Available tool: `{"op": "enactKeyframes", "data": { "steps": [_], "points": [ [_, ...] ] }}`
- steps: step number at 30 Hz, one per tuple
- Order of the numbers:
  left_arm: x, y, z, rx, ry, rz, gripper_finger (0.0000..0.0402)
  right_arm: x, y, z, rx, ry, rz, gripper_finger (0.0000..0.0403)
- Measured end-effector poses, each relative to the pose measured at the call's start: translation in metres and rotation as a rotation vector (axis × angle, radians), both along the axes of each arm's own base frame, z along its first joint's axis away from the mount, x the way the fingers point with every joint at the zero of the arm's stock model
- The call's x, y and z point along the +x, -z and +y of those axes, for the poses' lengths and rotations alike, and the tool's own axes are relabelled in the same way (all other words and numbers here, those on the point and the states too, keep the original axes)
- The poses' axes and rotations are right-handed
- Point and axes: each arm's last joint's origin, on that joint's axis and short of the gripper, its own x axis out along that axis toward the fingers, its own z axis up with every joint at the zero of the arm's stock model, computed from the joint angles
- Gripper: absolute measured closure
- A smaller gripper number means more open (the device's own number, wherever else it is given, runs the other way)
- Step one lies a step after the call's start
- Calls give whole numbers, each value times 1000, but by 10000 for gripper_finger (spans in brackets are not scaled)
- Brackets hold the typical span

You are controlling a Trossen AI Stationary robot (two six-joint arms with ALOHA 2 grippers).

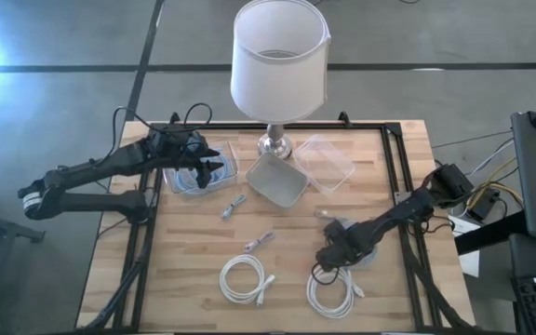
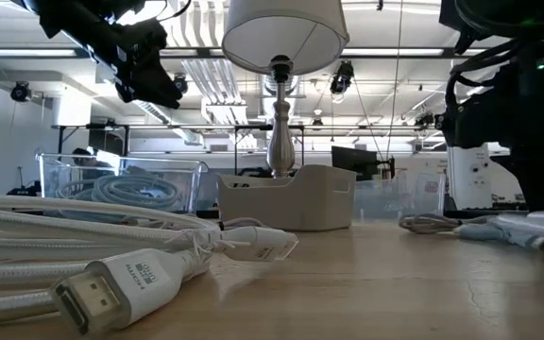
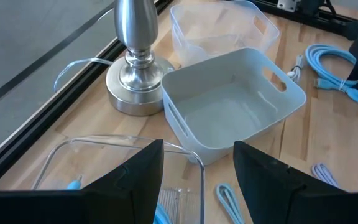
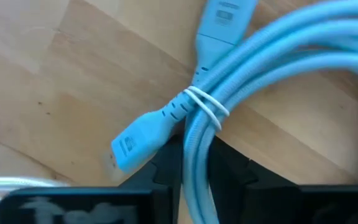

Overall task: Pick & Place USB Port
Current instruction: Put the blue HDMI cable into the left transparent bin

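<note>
A light-blue coiled USB cable [image 4: 272, 68], bound with a white tie [image 4: 207, 106], lies on the wooden table at its right near side [image 3: 331, 65]. My right gripper [image 4: 194, 158] is down on it [image 1: 331, 253], shut on the coil. My left gripper [image 3: 197, 180] hangs open above a clear tray [image 1: 198, 175] at the table's far left. That tray holds another blue cable [image 1: 189, 180]. In the low view the left gripper [image 2: 144, 71] is high up on the left. My right gripper pinches the coil's bundled strands [image 4: 194, 143] between its two fingers, just beside the white tie. The fingers come from above, pointing down, and lie across the strands. The coil rests on the table, and one plug [image 4: 138, 140] sticks out beside the fingers.
A grey bin [image 1: 277, 180] and an empty clear tub [image 1: 325, 163] sit at the far middle, in front of a lamp [image 1: 277, 65]. Two white cable coils [image 1: 243, 277] [image 1: 333, 296] lie near the front edge. Two small bundled cables [image 1: 234, 205] [image 1: 260, 241] lie mid-table.
</note>
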Motion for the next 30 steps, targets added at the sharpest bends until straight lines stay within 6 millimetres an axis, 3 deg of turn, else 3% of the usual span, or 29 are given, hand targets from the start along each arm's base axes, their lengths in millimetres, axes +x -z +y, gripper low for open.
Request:
{"op": "enactKeyframes", "data": {
  "steps": [5, 21, 30],
  "points": [
    [0, 0, 0, 0, 0, -1, 204, 4, -9, 2, 14, -12, -26, 362],
    [0, 1, 0, 26, 18, 12, 204, 25, -58, 11, 18, -205, -213, 350],
    [1, 5, 0, 56, 47, 10, 204, 41, -87, 15, -102, -355, -344, 349]
  ]
}}
